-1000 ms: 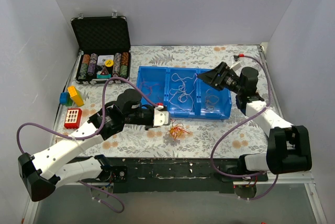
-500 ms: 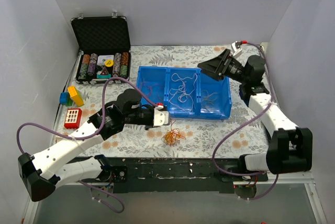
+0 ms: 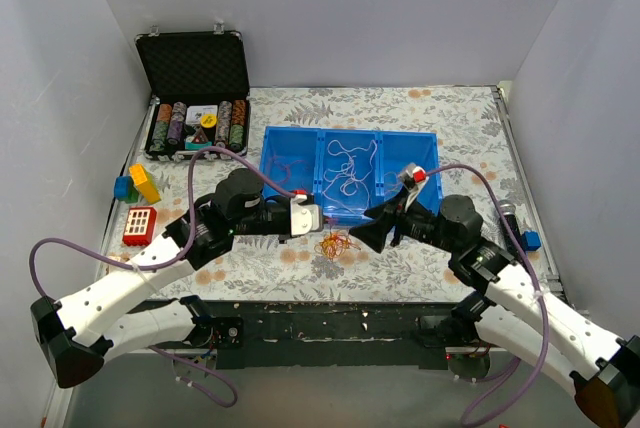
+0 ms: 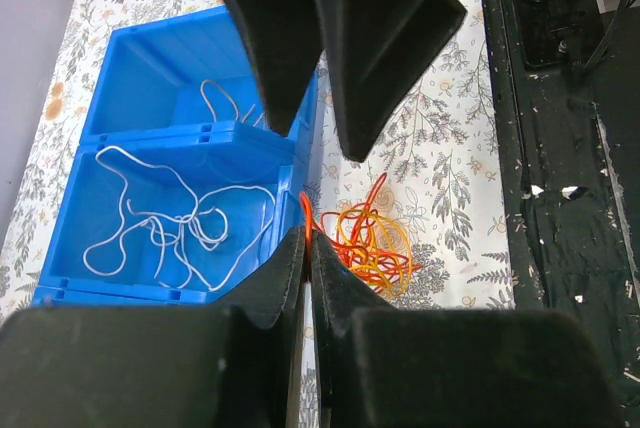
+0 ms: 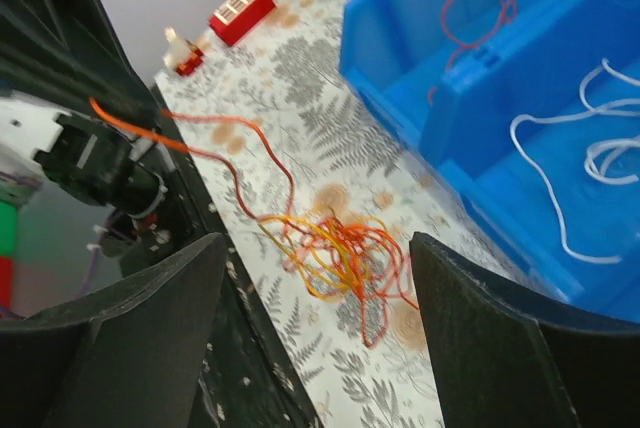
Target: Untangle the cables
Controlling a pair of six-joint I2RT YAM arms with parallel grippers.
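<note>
A fist-sized tangle of orange, red and yellow cables (image 3: 337,244) lies on the floral table in front of the blue bin (image 3: 350,131). It also shows in the left wrist view (image 4: 370,243) and the right wrist view (image 5: 340,248). My left gripper (image 3: 320,222) is shut on one orange-red strand (image 4: 304,210) that runs up from the tangle. My right gripper (image 3: 375,231) is open just right of the tangle, its jaws wide on either side of it (image 5: 317,243). A white cable (image 3: 345,173) lies in the bin's middle compartment and a red one (image 3: 283,170) in its left compartment.
An open black case of poker chips (image 3: 195,98) stands at the back left. Coloured toy blocks (image 3: 138,185) and a red block (image 3: 140,223) lie at the left. A small blue object (image 3: 530,240) sits at the right edge. The black front edge (image 3: 330,313) is close in front of the tangle.
My right arm has swung from above the bin's right compartment down to the front, beside the tangle. The tangle has shifted slightly. My left gripper has barely moved.
</note>
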